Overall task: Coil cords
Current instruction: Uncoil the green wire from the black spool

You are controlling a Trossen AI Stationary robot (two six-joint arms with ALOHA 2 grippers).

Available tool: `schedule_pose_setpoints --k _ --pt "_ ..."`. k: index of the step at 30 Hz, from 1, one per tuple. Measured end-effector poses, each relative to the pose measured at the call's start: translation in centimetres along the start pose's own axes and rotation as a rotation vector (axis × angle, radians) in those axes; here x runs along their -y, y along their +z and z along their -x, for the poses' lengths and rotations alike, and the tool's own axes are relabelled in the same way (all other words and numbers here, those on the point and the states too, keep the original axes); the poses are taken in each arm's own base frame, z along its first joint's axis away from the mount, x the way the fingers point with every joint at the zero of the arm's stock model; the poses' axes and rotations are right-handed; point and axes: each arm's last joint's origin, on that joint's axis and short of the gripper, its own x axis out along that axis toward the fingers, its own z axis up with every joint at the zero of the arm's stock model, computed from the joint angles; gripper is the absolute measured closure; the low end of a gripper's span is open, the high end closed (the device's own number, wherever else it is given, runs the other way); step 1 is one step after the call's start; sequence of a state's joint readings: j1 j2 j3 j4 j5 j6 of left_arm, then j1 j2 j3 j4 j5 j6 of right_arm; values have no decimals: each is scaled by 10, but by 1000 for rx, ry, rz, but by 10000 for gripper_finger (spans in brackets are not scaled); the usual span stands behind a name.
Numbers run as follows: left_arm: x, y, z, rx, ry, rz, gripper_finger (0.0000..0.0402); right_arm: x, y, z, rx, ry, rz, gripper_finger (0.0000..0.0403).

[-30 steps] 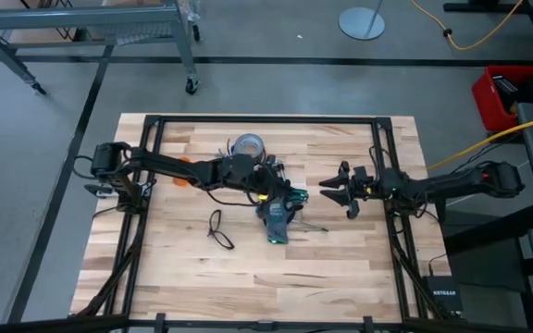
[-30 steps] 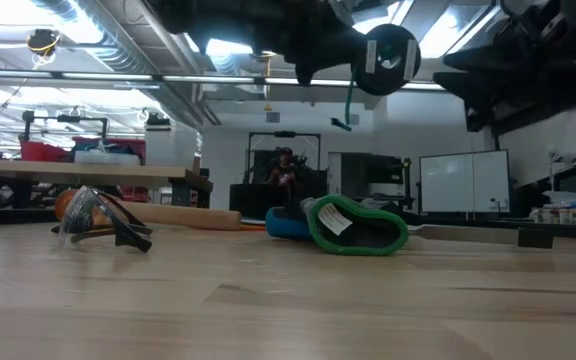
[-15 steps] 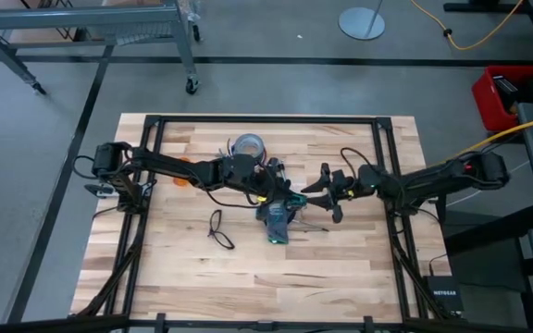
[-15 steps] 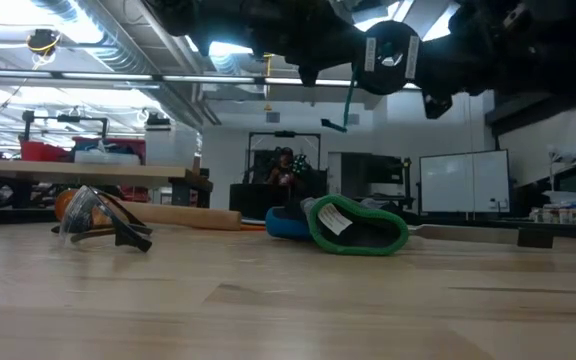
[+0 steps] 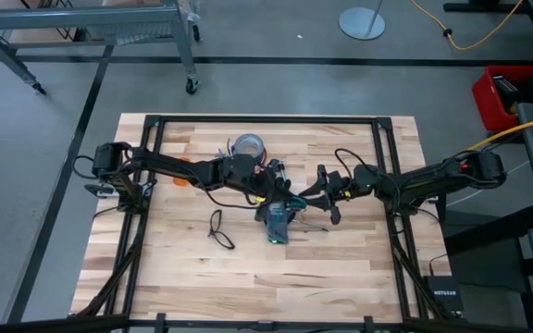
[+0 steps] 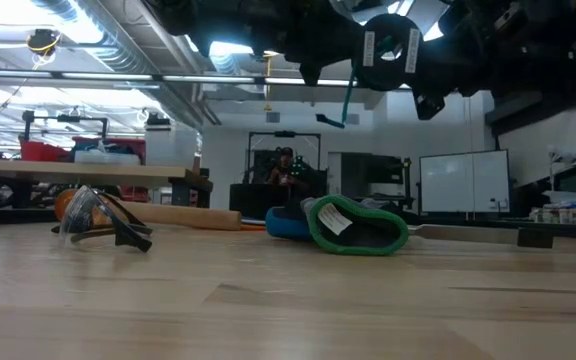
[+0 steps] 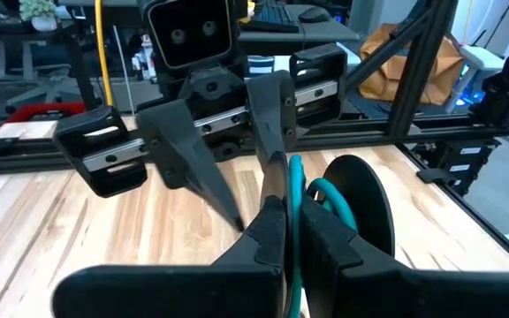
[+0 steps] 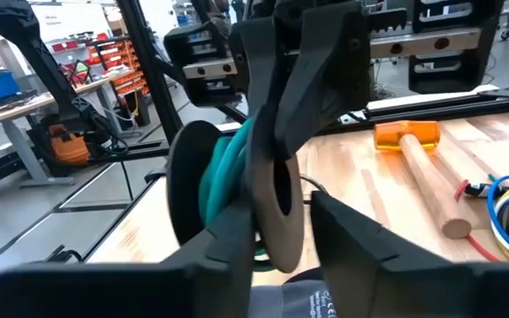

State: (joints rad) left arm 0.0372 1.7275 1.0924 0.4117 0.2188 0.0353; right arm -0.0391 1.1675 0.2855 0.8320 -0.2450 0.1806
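Two grippers meet mid-table over the cord reel: hand-off step.
Left gripper pinches the teal cord; right gripper, jaws apart, straddles the reel and must clamp next.

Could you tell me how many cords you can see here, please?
1: one wound on the disc held up between both arms. Others may be hidden.

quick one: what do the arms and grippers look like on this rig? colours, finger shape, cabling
Both arms are dark, nearly black, slim and jointed, with thin dark cables looping at the bases. The left gripper and right gripper each have two matte black wedge-shaped fingers that taper to the tips, sliding on a silver-edged rail, with a boxy black camera housing above.
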Motion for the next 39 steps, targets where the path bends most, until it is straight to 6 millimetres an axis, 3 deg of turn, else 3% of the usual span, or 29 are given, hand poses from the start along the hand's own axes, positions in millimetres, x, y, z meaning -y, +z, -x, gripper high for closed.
schedule_pose_setpoints --k 5,7,25,31,39 --pt "0 0 0 -4 0 -3 398 0 0 0 1 1 5 380" --pt "0 0 0 -4 0 -1 398 0 0 0 1 1 12 392" --pt "-5 22 19 13 280 -106 263 4 1 0 23 -122 -30 398" --pt "-6 26 36 -98 420 -156 240 7 -1 1 15 -240 -34 399" --pt "0 17 48 -248 418 6 235 10 0 2 43 -340 -26 400"
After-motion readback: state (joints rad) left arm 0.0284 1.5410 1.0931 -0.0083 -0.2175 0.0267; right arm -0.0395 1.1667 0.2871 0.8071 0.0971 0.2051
